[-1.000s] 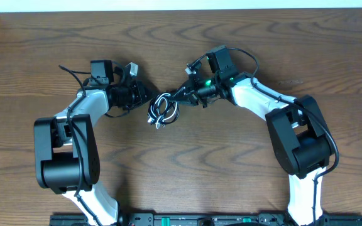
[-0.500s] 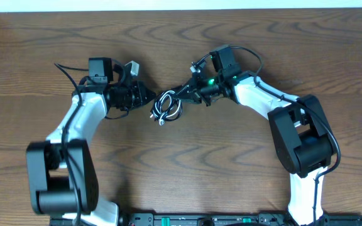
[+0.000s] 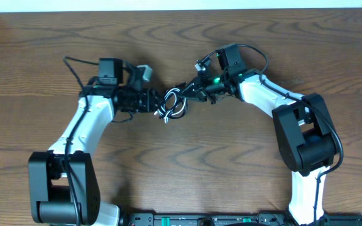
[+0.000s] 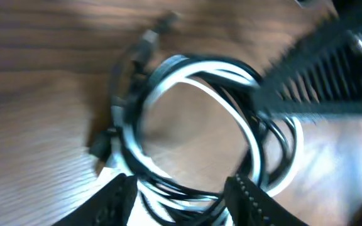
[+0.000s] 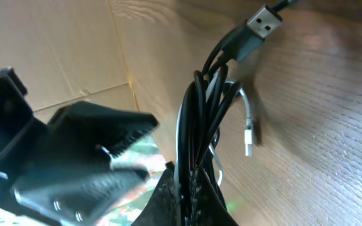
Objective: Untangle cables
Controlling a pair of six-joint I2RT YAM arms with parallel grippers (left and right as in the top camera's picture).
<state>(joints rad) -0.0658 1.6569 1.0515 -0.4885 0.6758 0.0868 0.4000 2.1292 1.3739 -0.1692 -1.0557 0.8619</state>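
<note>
The cables (image 3: pixel 173 105) are one coiled bundle of one white cord and black cords at the table's middle. My right gripper (image 3: pixel 185 94) is shut on the bundle's right side; in the right wrist view its jaws (image 5: pixel 193 196) pinch the strands (image 5: pixel 200 107), and a USB plug (image 5: pixel 263 22) and a small white plug (image 5: pixel 249 141) hang free. My left gripper (image 3: pixel 159 101) is at the bundle's left edge. In the left wrist view its open fingers (image 4: pixel 181 204) are just short of the near strands of the coil (image 4: pixel 193 125).
The wooden table (image 3: pixel 187 163) lies all round. The right gripper's finger (image 4: pixel 319 81) crosses the upper right of the left wrist view. The left gripper (image 5: pixel 74 157) shows close beside the bundle in the right wrist view.
My left arm has swung right and reached the bundle, fingers now open at its edge. My right gripper has drawn the bundle slightly right and back while still holding it.
</note>
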